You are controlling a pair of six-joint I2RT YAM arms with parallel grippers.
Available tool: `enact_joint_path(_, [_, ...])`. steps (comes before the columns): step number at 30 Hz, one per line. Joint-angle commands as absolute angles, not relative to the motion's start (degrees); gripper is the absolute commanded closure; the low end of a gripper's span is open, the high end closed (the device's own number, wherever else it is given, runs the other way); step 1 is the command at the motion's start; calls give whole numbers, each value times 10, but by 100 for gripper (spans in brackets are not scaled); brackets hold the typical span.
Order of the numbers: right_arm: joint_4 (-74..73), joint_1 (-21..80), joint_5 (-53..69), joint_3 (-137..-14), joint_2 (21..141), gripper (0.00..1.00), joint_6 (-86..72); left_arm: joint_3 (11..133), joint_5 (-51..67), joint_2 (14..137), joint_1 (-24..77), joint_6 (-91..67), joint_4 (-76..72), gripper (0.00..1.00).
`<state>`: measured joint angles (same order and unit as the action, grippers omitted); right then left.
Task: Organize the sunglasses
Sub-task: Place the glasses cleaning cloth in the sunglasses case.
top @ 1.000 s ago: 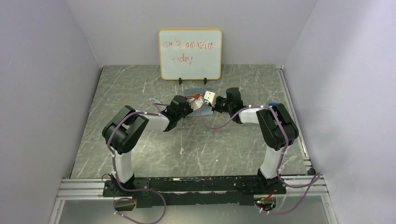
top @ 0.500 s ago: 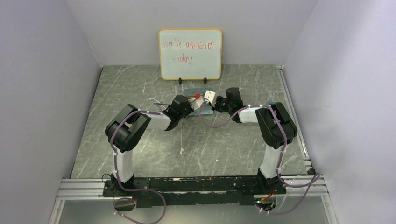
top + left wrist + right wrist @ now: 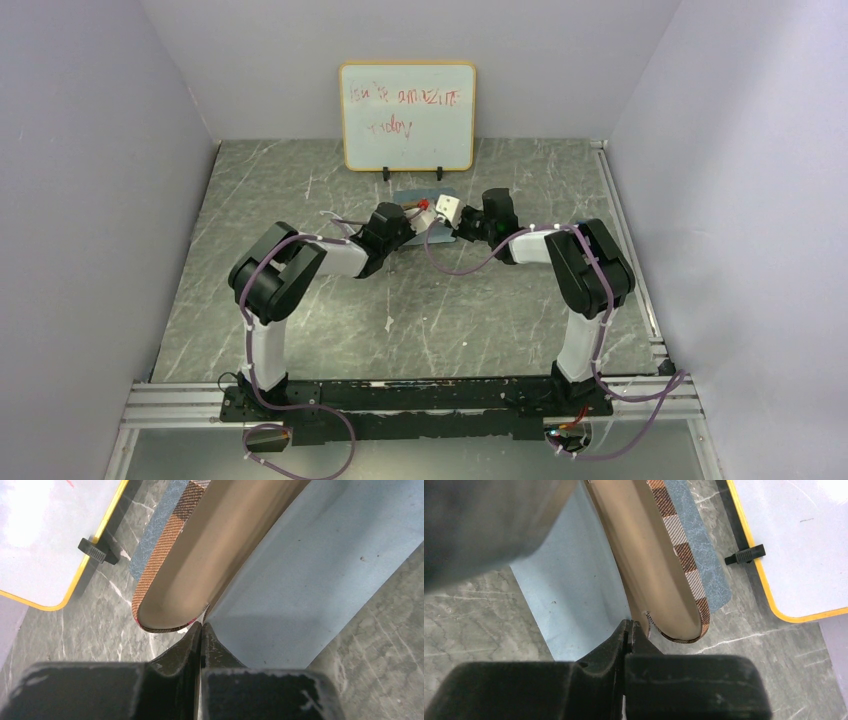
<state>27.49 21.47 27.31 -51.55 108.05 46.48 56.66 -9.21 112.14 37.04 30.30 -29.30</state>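
- pinching at the case's near rim: left gripper (image 3: 201,628), jaws pressed tight together, tips at the seam where the plaid case (image 3: 210,545) met the light-blue cloth (image 3: 310,570). whether a fold of cloth or the case lip was caught between them could not be told.
- right gripper (image 3: 628,628): likewise closed tight, tips at the same seam from the case's other end, with nothing plainly held.
- plaid case: lay open, tan lining upward and bare in both wrist views. one gripper stood at each end, judged to steady it or work its rim so a pair could go in.
- light-blue cloth: spread flat on the table (image 3: 380,650), touching the case's long side.
- grey-blue strip (image 3: 706,570): ran along the case's far side. what it was could not be told.
- sunglasses: neither pair showed in any view, so their place could not be told. they may have been hidden by the arms in the overhead view.
- whiteboard (image 3: 45,535): upright on its stand, just beyond the case.
- stage, as judged: case opened, and no pair stowed in the part of the lining that showed.
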Motion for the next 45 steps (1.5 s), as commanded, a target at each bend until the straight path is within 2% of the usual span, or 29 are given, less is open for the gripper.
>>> enact_joint_path(1, [299,216,272,-527,1086,100,467,590,-102,1126,370,292,-317,95])
enact_joint_path(45, [319,216,258,-529,1099,100,454,605,-118,1137,372,290,-315,95])
